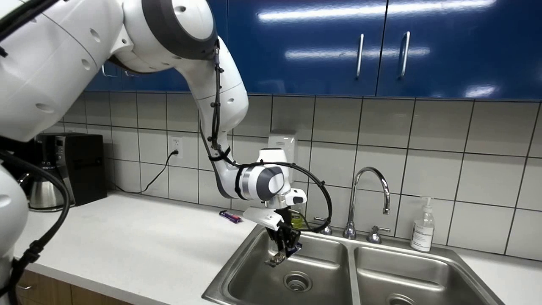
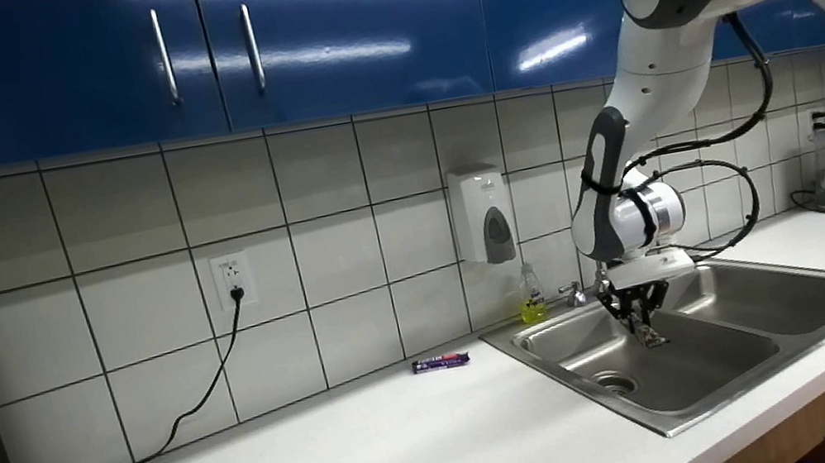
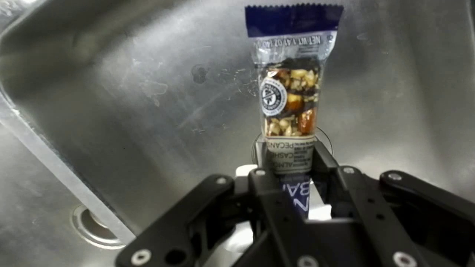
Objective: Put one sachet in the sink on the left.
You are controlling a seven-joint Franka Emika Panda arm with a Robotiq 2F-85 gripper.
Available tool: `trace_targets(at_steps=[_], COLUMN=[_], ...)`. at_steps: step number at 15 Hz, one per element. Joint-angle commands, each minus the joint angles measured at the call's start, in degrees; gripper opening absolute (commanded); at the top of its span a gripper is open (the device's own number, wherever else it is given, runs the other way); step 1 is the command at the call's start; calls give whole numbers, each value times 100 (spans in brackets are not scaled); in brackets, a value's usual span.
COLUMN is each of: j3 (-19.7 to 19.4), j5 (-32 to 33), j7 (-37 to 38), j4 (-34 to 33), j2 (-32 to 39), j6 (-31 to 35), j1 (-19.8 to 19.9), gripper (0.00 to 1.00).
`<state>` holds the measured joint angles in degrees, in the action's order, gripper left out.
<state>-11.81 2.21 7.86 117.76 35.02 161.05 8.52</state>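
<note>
The fingers (image 3: 265, 185) are clamped across a wrapped nut bar (image 3: 291, 96), the task's sachet, pinching it around mid-length so that the clear window and purple crimped end reach out beyond them. In both exterior views the nut bar hangs tilted over the left-hand sink basin (image 1: 258, 284), with that basin's drain (image 1: 297, 281) near and below. How far its lower end stands above the steel is hard to judge from here.

Release looks like the step in hand. To do it well, lower straight down until that lower end is just off the basin floor, then part the fingers slowly, so that the bar settles flat instead of bouncing. A spot beside the drain, well apart from the divider (image 3: 70, 180), would suit best. The slick film might cling to one side, so see that it has dropped before rising. Rise vertically, minding the cable loop (image 1: 329, 203) and the tap handle (image 2: 575, 294) close by. The purple-wrapped bar (image 2: 441, 362) on the worktop (image 2: 334, 462) should be left alone, since only one is asked for.
</note>
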Motion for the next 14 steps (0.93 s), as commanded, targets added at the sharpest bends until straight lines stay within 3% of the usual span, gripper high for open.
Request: trace_targets(at_steps=[1,7,14], j3=[264,328,322], j5=[-199,-163,-132], j7=[-331,-332,-321], j4=[-815,-1440,-1815], j2=[737,1701,2327], j6=[-138,-192,-262], j1=[284,288,222], gripper=[8,8,8])
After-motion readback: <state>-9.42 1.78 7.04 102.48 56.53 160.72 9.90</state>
